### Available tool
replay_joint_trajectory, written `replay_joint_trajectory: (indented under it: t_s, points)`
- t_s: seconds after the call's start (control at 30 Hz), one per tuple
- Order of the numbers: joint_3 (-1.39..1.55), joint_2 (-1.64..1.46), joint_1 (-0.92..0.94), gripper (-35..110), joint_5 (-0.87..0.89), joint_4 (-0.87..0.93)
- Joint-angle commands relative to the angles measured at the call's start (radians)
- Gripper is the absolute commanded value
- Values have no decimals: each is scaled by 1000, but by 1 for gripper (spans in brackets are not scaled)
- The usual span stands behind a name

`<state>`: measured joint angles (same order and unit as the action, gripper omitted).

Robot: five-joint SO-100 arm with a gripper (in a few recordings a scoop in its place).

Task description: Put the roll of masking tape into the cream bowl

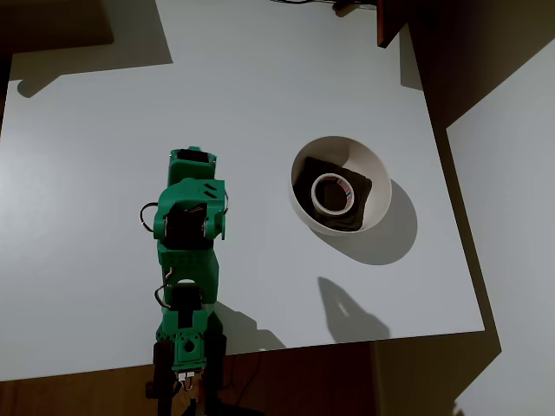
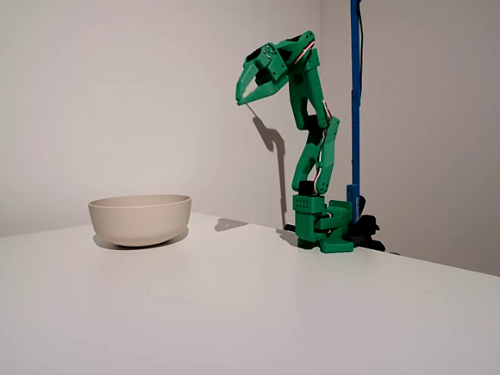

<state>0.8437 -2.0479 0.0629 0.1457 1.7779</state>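
Observation:
The roll of masking tape (image 1: 334, 192) lies flat inside the cream bowl (image 1: 371, 165), on top of a dark folded cloth (image 1: 362, 198). In the fixed view the bowl (image 2: 141, 219) stands on the table at the left, and its wall hides the tape. My green gripper (image 2: 243, 97) is raised high above the table, well apart from the bowl, with its fingers pointing down. The fingertips meet and nothing is between them. From overhead the gripper (image 1: 192, 158) sits to the left of the bowl.
The white table (image 1: 260, 87) has its edge close to the right of the bowl and just in front of the arm's base (image 2: 324, 226). A blue upright pole (image 2: 355, 94) stands behind the base. A dark brown object (image 1: 390, 22) is at the table's far corner.

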Motion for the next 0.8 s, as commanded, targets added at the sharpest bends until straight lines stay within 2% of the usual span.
replay_joint_trajectory:
  t_s: [0.0,0.3,0.77]
  points:
    - [114,-175,-133,-8,31,71]
    - [612,-476,-222,-8,15,-72]
    - [1223,-747,-115,-8,-54,-339]
